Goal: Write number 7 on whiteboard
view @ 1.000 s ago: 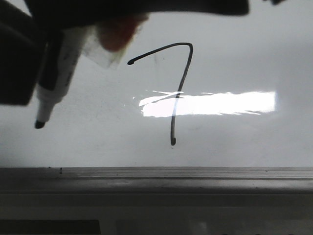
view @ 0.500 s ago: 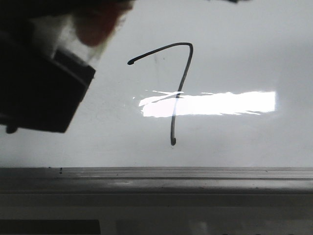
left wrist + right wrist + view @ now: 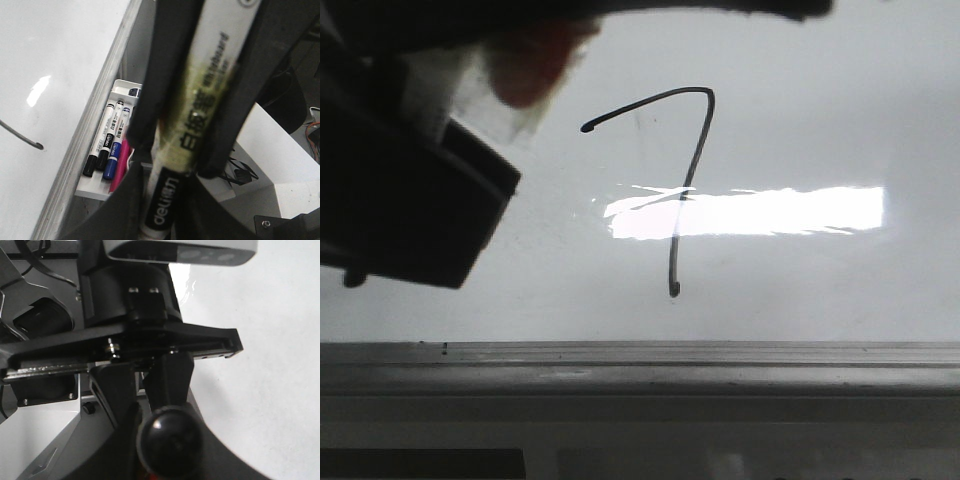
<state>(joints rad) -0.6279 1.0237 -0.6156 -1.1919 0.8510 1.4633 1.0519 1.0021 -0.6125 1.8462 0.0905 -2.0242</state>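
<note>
Thin black number 7 (image 3: 682, 170) on whiteboard (image 3: 820, 110), rounded corner, curved downstroke

Setting: robot lab or test workroom, indoors.
Main surface: glossy whiteboard (image 3: 800, 290) with dark grey metal frame, bright glare patch from overhead light.
Supplies: white tray (image 3: 95, 189) beside the board frame, holding several whiteboard markers (image 3: 108, 142), black, blue and pink caps.
Wiring: loose black cables (image 3: 240, 172) near a white box (image 3: 270, 145); more cables in right wrist view.
Hardware: bare black arm brackets with exposed screws, grey metal plates.
</note>
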